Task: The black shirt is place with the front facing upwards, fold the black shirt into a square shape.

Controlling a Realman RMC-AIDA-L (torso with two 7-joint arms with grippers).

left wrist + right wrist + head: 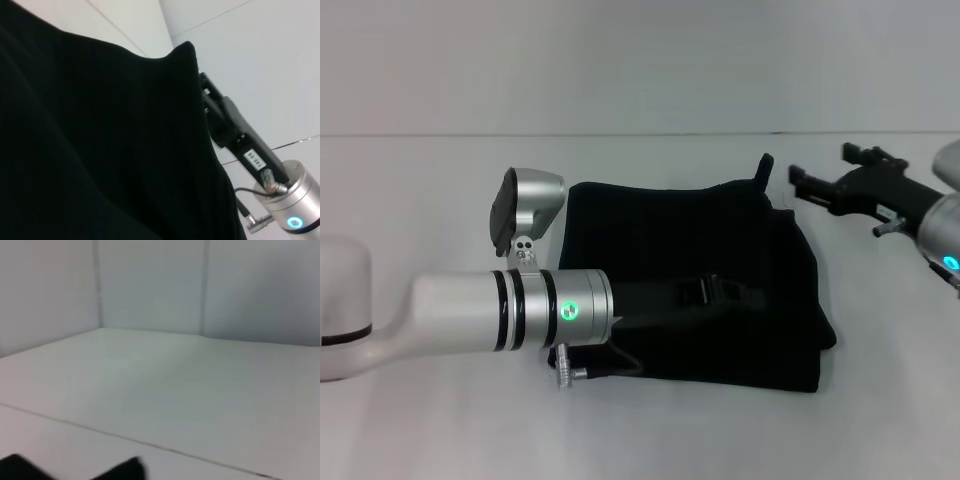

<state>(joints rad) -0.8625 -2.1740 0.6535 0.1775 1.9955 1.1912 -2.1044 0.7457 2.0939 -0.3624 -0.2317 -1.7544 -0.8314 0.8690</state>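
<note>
The black shirt lies on the white table folded into a rough square, plain black side up, with no lettering showing. One corner of the cloth sticks up at its far right. My left arm reaches across the shirt, and its left gripper rests low over the shirt's right part, black against black. The right gripper hovers just past the raised corner, open and empty. In the left wrist view the shirt fills most of the picture, with the right gripper beside its peak.
The white table runs to a pale wall at the back. The right wrist view shows bare table and wall panels, with dark shapes at its lower edge.
</note>
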